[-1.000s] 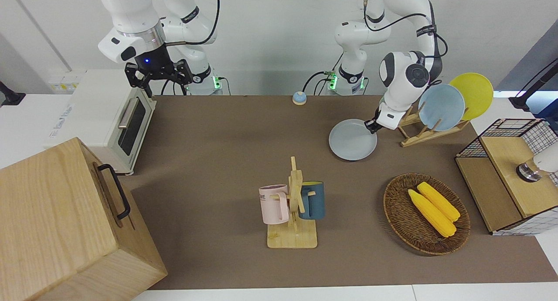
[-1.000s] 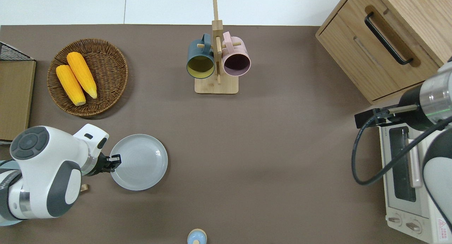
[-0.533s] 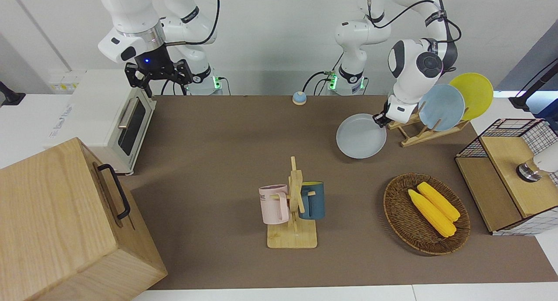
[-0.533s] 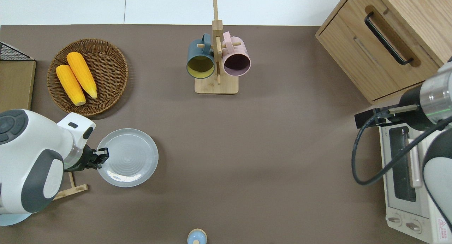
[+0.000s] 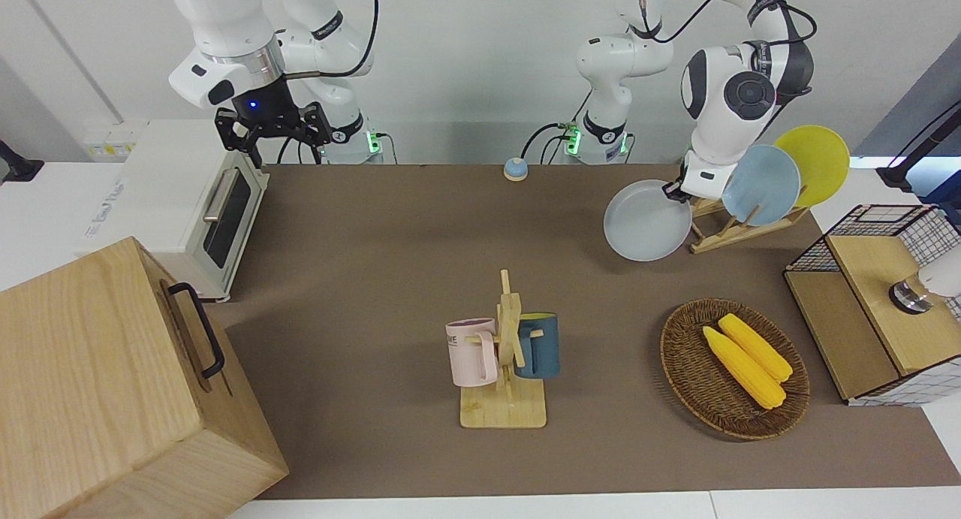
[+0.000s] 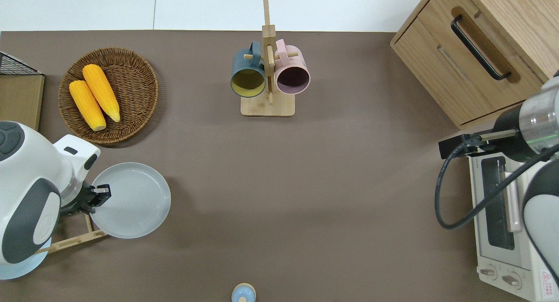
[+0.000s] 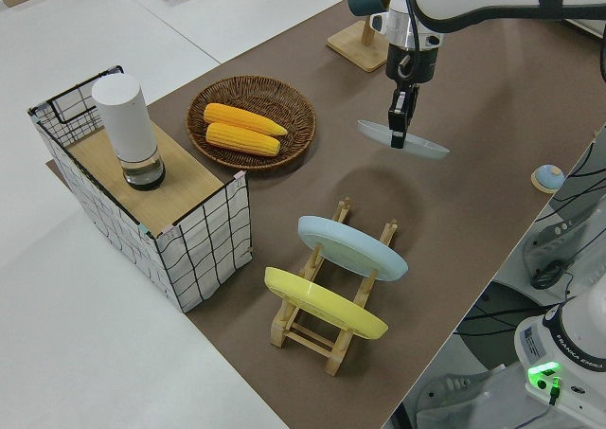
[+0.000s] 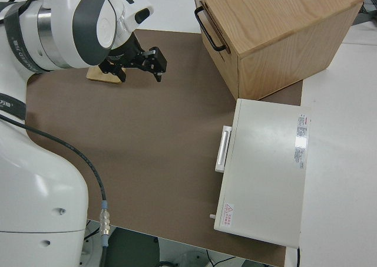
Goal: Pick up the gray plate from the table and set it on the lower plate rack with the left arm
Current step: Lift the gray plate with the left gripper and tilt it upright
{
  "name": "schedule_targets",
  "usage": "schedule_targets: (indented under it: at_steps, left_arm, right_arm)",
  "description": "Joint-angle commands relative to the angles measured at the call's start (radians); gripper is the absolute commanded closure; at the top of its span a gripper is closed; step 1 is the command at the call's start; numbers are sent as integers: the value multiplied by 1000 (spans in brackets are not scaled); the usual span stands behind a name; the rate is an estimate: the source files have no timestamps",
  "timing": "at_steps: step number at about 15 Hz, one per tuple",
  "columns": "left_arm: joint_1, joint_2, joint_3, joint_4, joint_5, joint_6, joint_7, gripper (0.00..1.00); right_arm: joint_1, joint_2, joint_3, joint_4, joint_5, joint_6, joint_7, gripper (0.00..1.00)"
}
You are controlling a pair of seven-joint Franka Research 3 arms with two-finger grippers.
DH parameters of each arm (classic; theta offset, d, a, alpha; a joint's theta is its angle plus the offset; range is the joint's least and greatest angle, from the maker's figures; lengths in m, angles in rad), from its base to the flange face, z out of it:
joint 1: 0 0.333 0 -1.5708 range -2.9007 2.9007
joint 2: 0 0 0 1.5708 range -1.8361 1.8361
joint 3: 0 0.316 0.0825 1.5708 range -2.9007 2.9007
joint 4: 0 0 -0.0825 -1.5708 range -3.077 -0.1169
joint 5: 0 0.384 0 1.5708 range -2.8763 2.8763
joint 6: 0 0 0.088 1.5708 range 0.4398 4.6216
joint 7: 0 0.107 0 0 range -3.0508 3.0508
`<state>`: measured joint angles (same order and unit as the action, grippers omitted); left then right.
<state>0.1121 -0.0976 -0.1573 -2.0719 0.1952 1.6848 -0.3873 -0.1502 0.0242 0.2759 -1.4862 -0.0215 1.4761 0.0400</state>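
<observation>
My left gripper [image 5: 670,194] is shut on the rim of the gray plate [image 5: 647,220] and holds it clearly tilted in the air above the table [image 5: 375,241]. In the overhead view the gray plate [image 6: 131,200] is over the plate rack's [image 6: 70,241] lower end. The left side view shows the gray plate [image 7: 404,138] hanging from my left gripper [image 7: 398,131], well above the table. The plate rack [image 5: 732,230] holds a light-blue plate [image 5: 760,185] and a yellow plate [image 5: 814,162] in its higher slots. My right gripper [image 5: 274,128] is parked and open.
A wicker basket [image 5: 694,376] with two corn cobs lies farther from the robots than the rack. A mug tree [image 5: 504,399] holds a pink and a dark-blue mug. A wire crate [image 5: 871,301], a toaster oven [image 5: 188,203], a wooden cabinet [image 5: 97,384] and a small blue bell [image 5: 515,169] also stand here.
My left gripper has lifted the gray plate off the table and carried it toward the rack, at the left arm's end of the table. The right arm has not moved.
</observation>
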Motion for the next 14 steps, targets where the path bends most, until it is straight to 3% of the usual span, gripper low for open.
schedule_targets:
  at_steps: [1, 3, 9, 14]
  left_arm:
    - [-9, -2, -1, 47, 142, -114, -21, 1000]
    - [-14, -4, -1, 53, 260, -158, -10, 1000]
    - [-17, -8, -15, 70, 455, -191, 5, 1000]
    - [-17, 7, -10, 67, 477, -189, 28, 1000]
  right_arm:
    - [-20, -3, 17, 9, -2, -14, 12, 17]
    - [-19, -1, 17, 9, -2, -14, 12, 17]
    - [-19, -3, 17, 9, -2, -14, 12, 17]
    - [-19, -3, 17, 9, -2, -13, 12, 17]
